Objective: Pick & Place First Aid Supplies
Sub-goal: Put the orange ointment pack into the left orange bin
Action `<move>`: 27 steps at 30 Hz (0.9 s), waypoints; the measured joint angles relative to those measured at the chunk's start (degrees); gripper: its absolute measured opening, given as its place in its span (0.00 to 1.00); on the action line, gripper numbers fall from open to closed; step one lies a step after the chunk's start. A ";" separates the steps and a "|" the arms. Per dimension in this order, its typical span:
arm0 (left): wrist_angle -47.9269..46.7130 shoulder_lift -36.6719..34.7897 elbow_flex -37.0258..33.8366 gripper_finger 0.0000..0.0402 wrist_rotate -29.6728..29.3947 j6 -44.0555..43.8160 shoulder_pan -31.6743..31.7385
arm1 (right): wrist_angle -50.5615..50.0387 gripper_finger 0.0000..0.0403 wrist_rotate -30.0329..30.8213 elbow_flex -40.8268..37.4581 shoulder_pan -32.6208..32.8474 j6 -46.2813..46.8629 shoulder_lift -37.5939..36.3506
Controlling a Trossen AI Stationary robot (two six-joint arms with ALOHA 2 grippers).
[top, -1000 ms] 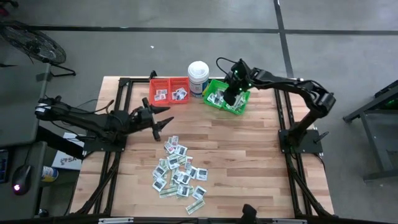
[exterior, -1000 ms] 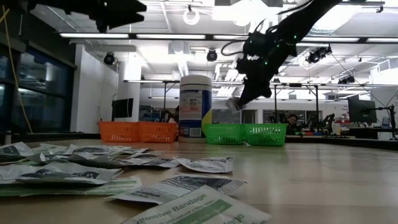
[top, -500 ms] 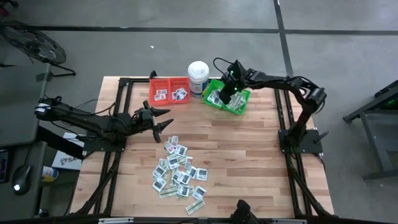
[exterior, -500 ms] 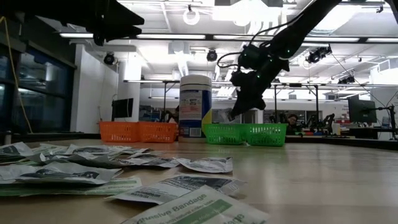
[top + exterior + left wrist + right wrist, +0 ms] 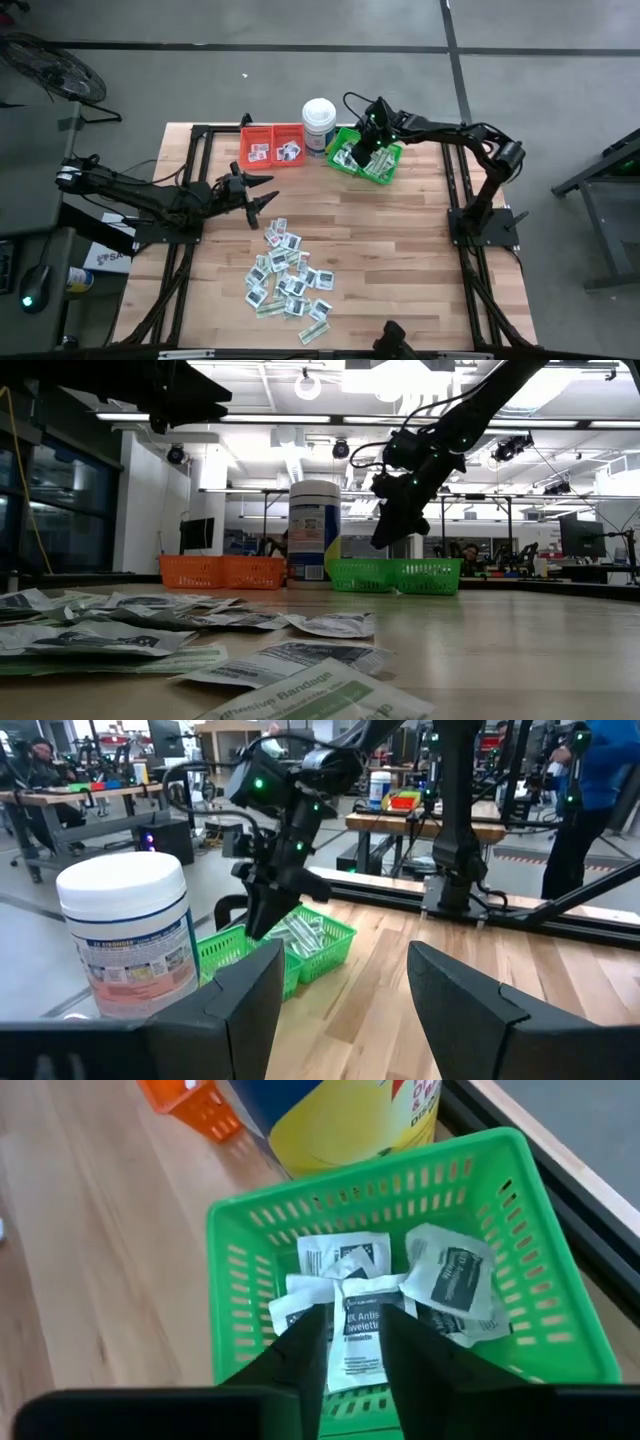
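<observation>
Packets: a loose pile of small flat packets [image 5: 288, 272] lies on the bare wood at lower centre of the high view, square white ones mixed with longer green-and-white strips; more lie in the bins at the top.
Packet at the gripper: in the right wrist view a white printed packet [image 5: 357, 1338] shows between the two dark fingers, on the heap inside the green bin; whether it is gripped or lying loose cannot be told.
Right gripper: the right gripper [image 5: 362, 156] hangs over the green bins [image 5: 365, 155] at upper centre-right of the high view, fingers a narrow way apart, tips just above the basket rim in the low view.
Left gripper: the left gripper [image 5: 262, 196] waits above the wood at left centre, fingers spread wide with nothing between them, apart from the upper edge of the pile.
Red bins: two red bins [image 5: 272, 146] at upper centre-left, a few packets in each.
Tub: a white round tub [image 5: 318, 123] stands upright between the red and green bins, near the table's top edge.
Open room: bare wooden table [image 5: 410, 250] spreads right of the pile and between pile and bins; black frame rails run down the left and right edges.
</observation>
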 joint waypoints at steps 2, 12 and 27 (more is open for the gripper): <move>-1.00 0.00 0.02 0.52 0.04 -0.67 0.00 | -0.19 0.25 -0.10 0.00 0.00 0.65 -0.82; -18.71 0.02 0.04 0.52 5.01 -13.19 0.00 | -5.59 0.29 0.49 0.00 0.74 -2.25 -10.88; -36.94 8.83 0.07 0.52 23.15 -38.44 0.02 | -8.87 0.29 7.47 0.00 7.66 -2.31 -25.46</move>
